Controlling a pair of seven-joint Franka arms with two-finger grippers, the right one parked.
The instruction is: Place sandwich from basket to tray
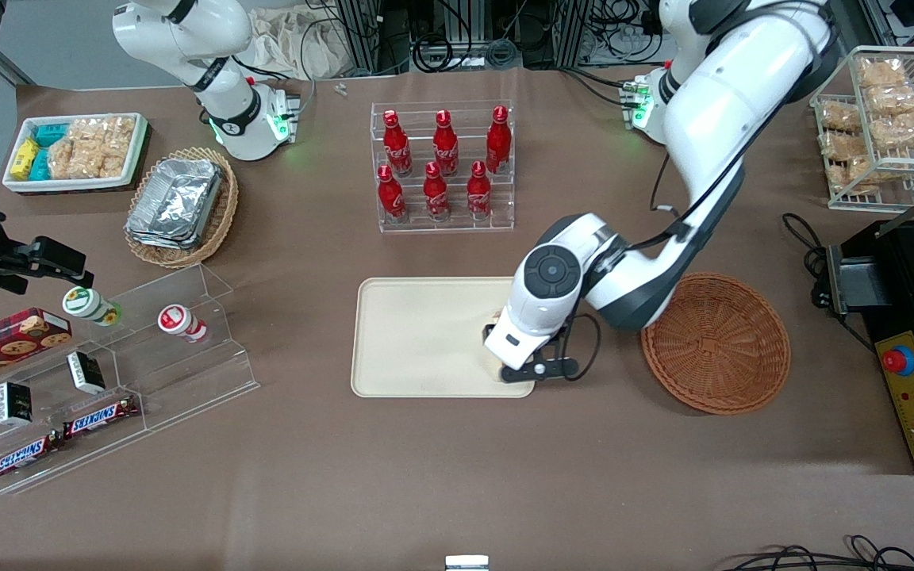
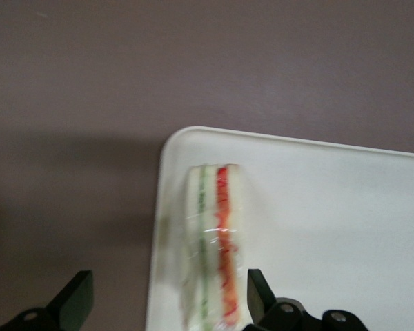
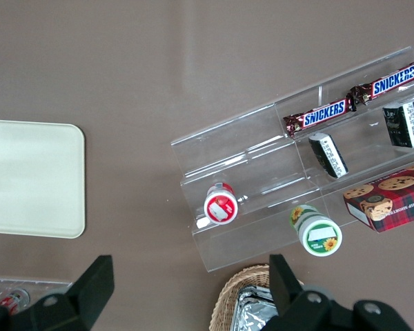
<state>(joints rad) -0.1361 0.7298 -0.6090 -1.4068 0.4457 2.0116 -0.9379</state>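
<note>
seen from the front: left gripper (image 1: 522, 366) low over the tray (image 1: 425, 337), at the tray's corner nearest the front camera and toward the working arm's end of the table. mostly hidden under the white wrist housing. round reddish-brown basket (image 1: 717, 342) just beside the tray, toward the working arm's end, holding nothing visible. farther from the camera, a clear rack of red bottles (image 1: 443, 165).

seen from the left wrist: sandwich (image 2: 215, 241) resting on the cream tray (image 2: 331, 227), close to a rounded corner, standing on edge with its green and red filling stripes facing up, wrapped in clear film. two dark fingertips (image 2: 261, 293) spread wide apart, one over the brown table (image 2: 76, 138), the other just beside the sandwich's red-striped side; whether touching it, cannot tell. fingers open, gripping nothing.

toward the parked arm's end: a tan basket with foil containers (image 1: 179, 208), a white bin of snack packets (image 1: 76, 151), and a clear stepped stand (image 1: 116, 373) with snickers bars (image 1: 100, 418).
</note>
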